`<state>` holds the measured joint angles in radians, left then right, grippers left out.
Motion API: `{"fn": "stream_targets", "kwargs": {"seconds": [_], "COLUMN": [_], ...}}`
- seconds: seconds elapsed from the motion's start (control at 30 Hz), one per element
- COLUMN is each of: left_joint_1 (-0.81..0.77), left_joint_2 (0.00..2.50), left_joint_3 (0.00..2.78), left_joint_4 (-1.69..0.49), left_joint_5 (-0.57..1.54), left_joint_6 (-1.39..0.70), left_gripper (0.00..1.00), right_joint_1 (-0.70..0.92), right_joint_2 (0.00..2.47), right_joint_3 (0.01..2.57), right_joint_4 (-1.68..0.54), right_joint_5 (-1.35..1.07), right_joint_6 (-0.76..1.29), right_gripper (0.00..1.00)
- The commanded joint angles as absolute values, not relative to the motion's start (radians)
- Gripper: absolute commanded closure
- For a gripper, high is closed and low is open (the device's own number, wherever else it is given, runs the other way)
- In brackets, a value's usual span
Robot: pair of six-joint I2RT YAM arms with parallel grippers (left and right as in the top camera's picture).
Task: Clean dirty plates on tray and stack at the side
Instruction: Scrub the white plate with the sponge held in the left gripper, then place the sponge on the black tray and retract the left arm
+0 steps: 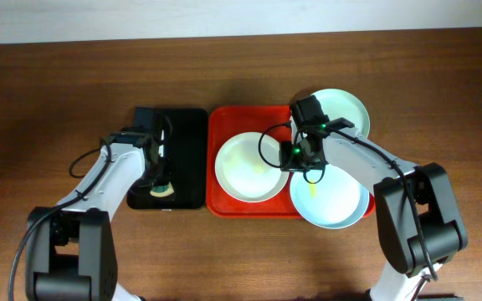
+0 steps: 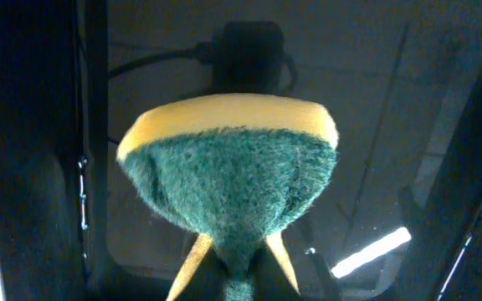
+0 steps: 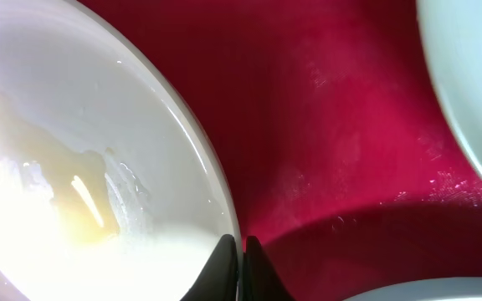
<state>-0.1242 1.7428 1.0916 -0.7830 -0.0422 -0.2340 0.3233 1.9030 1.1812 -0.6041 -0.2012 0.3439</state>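
Right hand (image 3: 239, 269) is pinching the white plate (image 1: 239, 171) at its right rim, on the red tray (image 1: 217, 125). Left hand (image 1: 162, 179) is clamped on the sponge (image 2: 228, 167) over the black tray (image 1: 187, 150). Suggest pinning the plate flat and scrubbing the yellow smear (image 3: 74, 205) fully.

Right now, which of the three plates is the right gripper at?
The white plate, centre of the red tray: the right gripper pinches its rim. The far blue-green plate and the near blue-green plate sit at the tray's right edge, ungripped.
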Motion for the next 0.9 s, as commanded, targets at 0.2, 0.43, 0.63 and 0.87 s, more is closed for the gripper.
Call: {"fn": "stream_targets", "kwargs": {"seconds": [0.2, 0.43, 0.63, 0.87], "left_joint_1": [-0.120, -0.038, 0.012, 0.012], "left_joint_2": [1.629, 1.424, 1.372, 1.375], "left_joint_3": [1.338, 1.449, 1.449, 1.449], "left_joint_4": [-0.928, -0.965, -0.982, -0.982], "left_joint_5": [0.015, -0.032, -0.033, -0.033], "left_joint_6": [-0.230, -0.276, -0.276, -0.276], "left_gripper": [0.34, 0.21, 0.01, 0.01], "right_joint_1": [0.340, 0.341, 0.341, 0.293], "right_joint_2": [1.920, 1.920, 1.920, 1.900], "right_joint_3": [1.176, 1.176, 1.176, 1.251], "right_joint_4": [-0.602, -0.599, -0.579, -0.617], "right_joint_5": [-0.220, -0.220, -0.219, -0.271], "right_joint_6": [0.353, 0.353, 0.353, 0.353], "right_gripper": [0.71, 0.71, 0.96, 0.96]}}
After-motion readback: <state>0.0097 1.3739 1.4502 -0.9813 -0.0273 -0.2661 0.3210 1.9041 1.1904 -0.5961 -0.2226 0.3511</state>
